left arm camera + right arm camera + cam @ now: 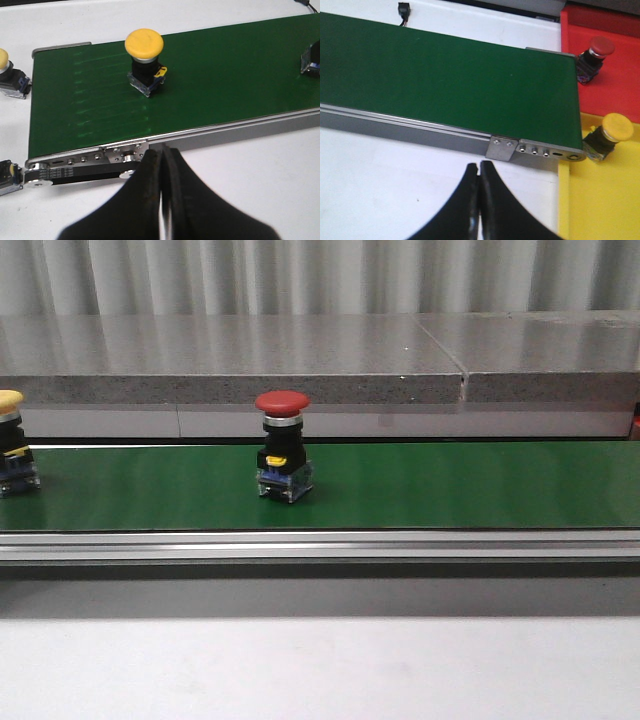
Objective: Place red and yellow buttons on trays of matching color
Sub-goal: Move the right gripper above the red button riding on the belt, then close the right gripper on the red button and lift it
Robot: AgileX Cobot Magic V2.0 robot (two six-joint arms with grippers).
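Front view: red button (282,445) stands upright, cap up; both end effectors (162,165) (479,172) closed, empty.

No legible text, labels or nos. anywhere.
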